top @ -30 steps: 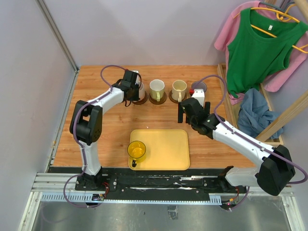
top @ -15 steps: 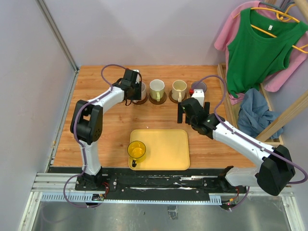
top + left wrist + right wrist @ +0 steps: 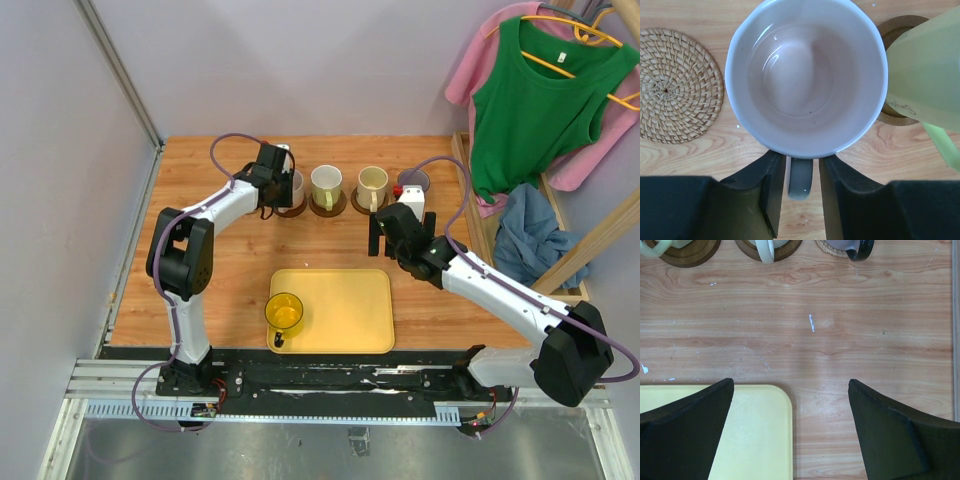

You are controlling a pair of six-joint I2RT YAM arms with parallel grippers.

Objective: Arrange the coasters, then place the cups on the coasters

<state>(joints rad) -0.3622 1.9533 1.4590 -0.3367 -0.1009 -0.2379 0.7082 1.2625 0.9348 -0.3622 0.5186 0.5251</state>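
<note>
Pale pink cup: the pale pink ceramic mug (image 3: 805, 75) stood upright at the left end of the far row, on a dark brown round coaster (image 3: 293, 209). Its handle pointed back toward the left arm.
Left hand: the left hand (image 3: 802, 167) straddled that handle with one black finger on either side. A sliver of gap showed at each, so it was released rather than pinching.
Spare coaster: a woven tan round coaster (image 3: 675, 85) lay bare just beside the pink mug, on the side away from the other mugs.
Rest of the row: a pale green-white mug (image 3: 925, 65) sat close by on its own dark brown disc (image 3: 900, 27). After it came a cream mug (image 3: 373, 181) and a grey-purple mug (image 3: 413, 181), each on a coaster.
Yellow cup: the translucent yellow mug (image 3: 284, 311) sat in the near-left corner of the yellow rectangular tray (image 3: 350, 310), well apart from the row.
Right hand: the right hand (image 3: 790, 385) hung empty, fingers spread wide, over the wooden counter (image 3: 865, 315) at the tray's far right corner.
</note>
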